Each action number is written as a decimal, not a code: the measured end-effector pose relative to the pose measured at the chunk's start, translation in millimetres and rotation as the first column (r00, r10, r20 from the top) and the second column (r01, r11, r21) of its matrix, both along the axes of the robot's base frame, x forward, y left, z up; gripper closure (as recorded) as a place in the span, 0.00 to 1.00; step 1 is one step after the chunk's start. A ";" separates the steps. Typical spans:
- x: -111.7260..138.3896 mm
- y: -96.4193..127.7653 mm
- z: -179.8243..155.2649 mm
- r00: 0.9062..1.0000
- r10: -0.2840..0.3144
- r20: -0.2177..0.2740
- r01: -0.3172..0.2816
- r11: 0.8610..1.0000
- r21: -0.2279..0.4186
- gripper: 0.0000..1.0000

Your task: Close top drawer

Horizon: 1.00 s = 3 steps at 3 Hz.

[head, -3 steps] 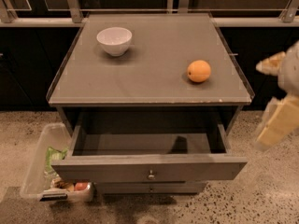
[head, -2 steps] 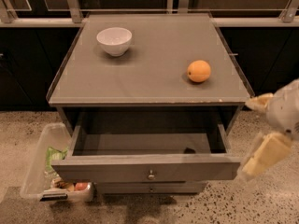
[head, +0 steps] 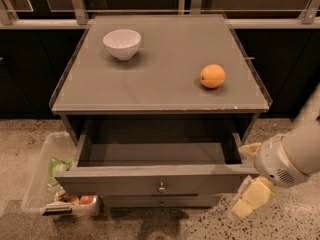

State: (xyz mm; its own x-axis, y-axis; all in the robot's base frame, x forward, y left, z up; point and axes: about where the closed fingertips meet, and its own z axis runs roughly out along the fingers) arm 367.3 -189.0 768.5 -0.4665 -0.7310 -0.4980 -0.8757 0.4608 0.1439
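Note:
The top drawer [head: 150, 180] of the grey cabinet stands pulled out. Its shallow box is empty, and its long front panel has a small round metal knob [head: 161, 187] at the centre. My gripper [head: 248, 176] is at the right end of the drawer's front panel, low beside the cabinet. It is open. One cream finger [head: 248, 149] shows just behind the panel's right end. The other finger [head: 251, 199] is in front of the panel and below it. The white wrist [head: 285, 161] comes in from the right.
A white bowl [head: 122, 43] and an orange [head: 212, 76] sit on the cabinet top [head: 160, 89]. A lower drawer front [head: 161, 202] is shut beneath. A clear plastic bin [head: 37, 184] with snacks stands on the speckled floor at the left. A railing runs behind.
My gripper has come down and leftward from beside the cabinet top to the right end of the drawer front. The drawer, bowl and orange have not moved.

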 end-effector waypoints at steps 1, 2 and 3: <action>-0.5 0.5 -5.1 1.000 -0.002 -0.006 0.002 1.000 0.002 0.00; -7.8 -7.1 -6.9 0.999 -0.039 0.004 0.039 0.999 0.004 0.00; -8.6 -8.2 -48.1 0.995 -0.073 -0.070 0.076 0.996 0.052 0.00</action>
